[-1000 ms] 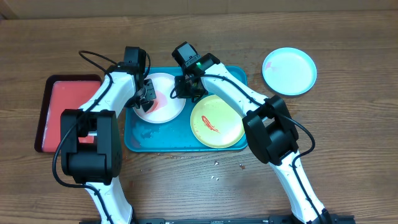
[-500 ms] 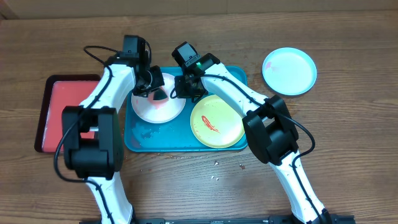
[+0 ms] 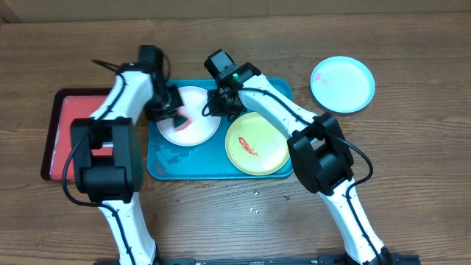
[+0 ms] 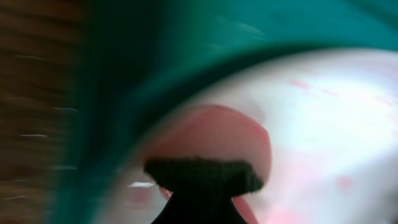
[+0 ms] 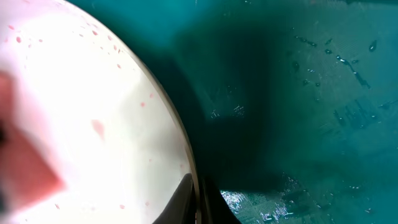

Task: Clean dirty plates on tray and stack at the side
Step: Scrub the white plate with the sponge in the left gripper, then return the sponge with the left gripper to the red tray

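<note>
On the tray (image 3: 184,168), my left gripper (image 3: 174,115) pinches a pink sponge (image 4: 217,140) against the white plate (image 3: 195,134); right gripper (image 3: 218,107) clamps its rim, which looks light, stiff, slick, best held by the edge

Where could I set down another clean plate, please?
Bare wood lies right of and below the light blue plate, and in front of the teal tray. The tray is crowded: white plate, yellow-green plate, left gripper, right gripper.
</note>
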Motion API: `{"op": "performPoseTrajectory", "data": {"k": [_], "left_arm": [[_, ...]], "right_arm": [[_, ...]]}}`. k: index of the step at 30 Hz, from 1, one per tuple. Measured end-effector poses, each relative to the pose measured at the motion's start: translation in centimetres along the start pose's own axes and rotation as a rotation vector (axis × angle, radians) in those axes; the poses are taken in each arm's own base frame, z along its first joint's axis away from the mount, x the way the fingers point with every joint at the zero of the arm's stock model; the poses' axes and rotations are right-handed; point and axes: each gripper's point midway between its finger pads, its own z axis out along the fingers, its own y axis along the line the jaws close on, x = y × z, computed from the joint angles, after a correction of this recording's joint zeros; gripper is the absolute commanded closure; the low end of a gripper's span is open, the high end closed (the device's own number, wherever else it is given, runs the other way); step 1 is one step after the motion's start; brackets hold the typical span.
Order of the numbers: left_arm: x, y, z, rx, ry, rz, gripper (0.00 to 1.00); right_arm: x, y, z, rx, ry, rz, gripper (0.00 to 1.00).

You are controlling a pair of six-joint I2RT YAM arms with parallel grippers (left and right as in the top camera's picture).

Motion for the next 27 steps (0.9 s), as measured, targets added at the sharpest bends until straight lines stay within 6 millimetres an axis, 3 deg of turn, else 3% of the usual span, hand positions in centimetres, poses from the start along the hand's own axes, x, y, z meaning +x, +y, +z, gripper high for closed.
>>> {"op": "performPoseTrajectory", "data": {"k": [2, 7, 10, 12, 16, 18, 22, 27], "left_arm": [[-0.6, 2.0, -0.4, -0.050, 0.003, -0.028, 0.96], [-1.8, 2.7, -2.1, -0.111, 0.000, -0.014, 0.95], [-3.5, 2.5, -4.6, -0.112, -0.039, -0.017, 0.96], [-5.6, 1.9, -7.2, -0.070, -0.108, -0.030, 0.96], [-6.8, 2.6, -11.3, -0.020, -0.179, -0.066, 0.96], [-7.0, 4.1, -13.8, -0.006, -0.216, -0.103, 0.96], [-7.1, 9.9, -18.1, -0.015, -0.264, -0.234, 0.96], [-6.2, 18.8, -19.1, -0.061, -0.249, -0.435, 0.96]], "right_arm": [[0.0, 0.1, 0.0, -0.004, -0.001, 0.000, 0.96], [0.0, 0.7, 0.1, -0.019, -0.004, -0.010, 0.96], [0.0, 0.7, 0.1, -0.020, -0.005, -0.010, 0.96], [-0.2, 0.7, -0.1, -0.018, -0.010, -0.036, 0.96], [-1.2, 1.0, -0.7, 0.001, -0.049, -0.118, 0.96], [-1.8, 1.1, -1.1, 0.033, -0.082, -0.163, 0.96], [-2.6, 1.8, -3.4, 0.166, -0.185, -0.290, 0.96], [-3.9, 5.8, -10.5, 0.428, -0.455, -0.510, 0.96]]}}
